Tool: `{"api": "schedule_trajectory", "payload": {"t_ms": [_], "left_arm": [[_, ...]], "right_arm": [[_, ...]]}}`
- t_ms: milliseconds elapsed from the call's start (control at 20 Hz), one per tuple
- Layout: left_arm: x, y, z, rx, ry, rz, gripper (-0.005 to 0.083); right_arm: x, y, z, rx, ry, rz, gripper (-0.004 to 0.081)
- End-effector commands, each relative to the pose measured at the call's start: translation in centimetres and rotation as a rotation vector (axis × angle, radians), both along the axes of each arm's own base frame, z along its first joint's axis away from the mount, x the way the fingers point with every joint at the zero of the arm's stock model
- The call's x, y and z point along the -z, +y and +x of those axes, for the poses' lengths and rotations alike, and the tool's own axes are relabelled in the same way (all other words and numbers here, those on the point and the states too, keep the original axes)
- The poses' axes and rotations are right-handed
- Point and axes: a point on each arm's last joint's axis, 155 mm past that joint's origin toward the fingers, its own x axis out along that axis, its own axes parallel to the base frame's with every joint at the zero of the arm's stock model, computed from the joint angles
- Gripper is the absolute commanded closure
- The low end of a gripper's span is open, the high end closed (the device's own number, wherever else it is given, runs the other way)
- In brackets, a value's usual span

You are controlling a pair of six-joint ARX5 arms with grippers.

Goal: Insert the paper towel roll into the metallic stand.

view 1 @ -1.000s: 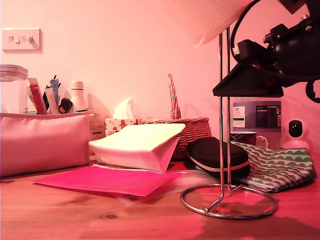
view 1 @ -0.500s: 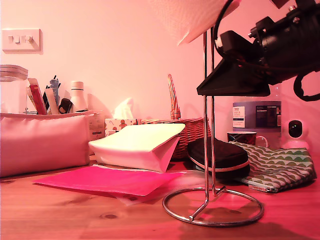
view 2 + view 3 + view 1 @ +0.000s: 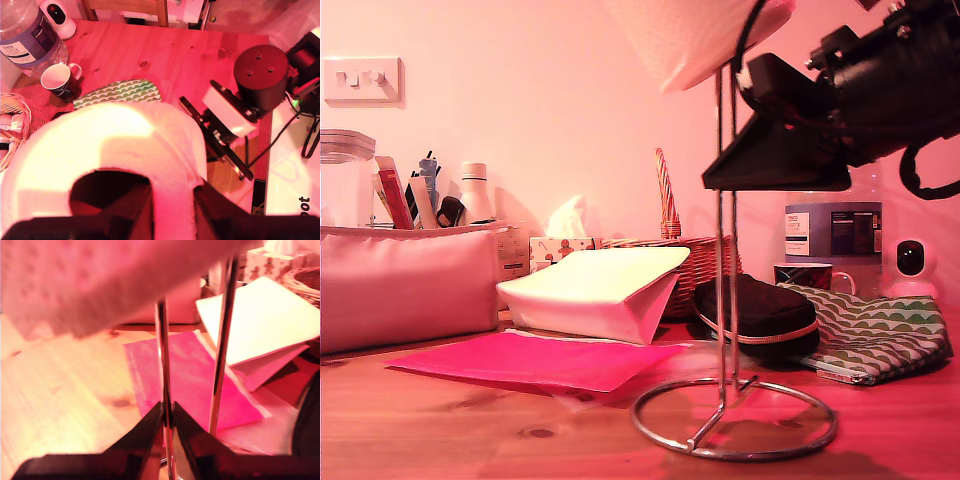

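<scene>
my second gripper (image 3: 167,415) is clamped on one rod of the stand (image 3: 161,360); in its own view the dark fingers meet on that rod, the other rod stands just beside it, and the roll (image 3: 95,275) hangs over the rod tops.

my first gripper (image 3: 167,205), in its wrist view, holds the roll (image 3: 95,150) from the top, one finger down inside the core and the other outside the paper wall. the second arm shows beyond the roll, above the counter (image 3: 165,55).

in the exterior view the second gripper (image 3: 775,165) grips the stand (image 3: 725,300) partway up. against the two earlier frames the stand has slid along the counter (image 3: 470,430) toward the exterior view's left, its ring base with it, and the roll (image 3: 695,35) has moved the same way, staying at the top edge. the rod tops now sit at the roll's lower face; i cannot tell whether they have entered the core. i judge the roll and stand are being lined up, so lowering comes next.
</scene>
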Motion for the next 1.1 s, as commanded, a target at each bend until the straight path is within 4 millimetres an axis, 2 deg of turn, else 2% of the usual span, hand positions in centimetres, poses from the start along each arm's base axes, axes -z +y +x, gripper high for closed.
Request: {"api": "schedule_trajectory", "payload": {"t_ms": [0,350,600,650,800,1050], "left_arm": [[3.0,-2.3,2.1,0.004,0.039,0.052,0.0798],[3.2,-2.4,2.1,0.008,0.04,0.057,0.0798],[3.2,-2.7,1.7,0.021,0.038,0.057,0.0798],[3.2,-2.7,1.7,0.022,0.038,0.058,0.0798],[3.1,-2.6,1.8,0.024,0.026,0.06,0.0798],[2.8,-2.0,2.1,0.009,-0.01,0.073,0.0798]], "right_arm": [[1.7,2.8,-4.2,-0.167,0.074,-0.011,0.0783],[1.8,4.1,-6.1,-0.217,0.081,-0.018,0.0783],[3.6,3.1,-5.8,-0.175,0.115,-0.083,0.0782],[3.9,3.1,-6.0,-0.182,0.129,-0.092,0.0762],[4.9,2.7,-6.5,-0.182,0.181,-0.116,0.0618],[4.4,2.4,-7.1,-0.193,0.19,-0.11,0.0592]]}}
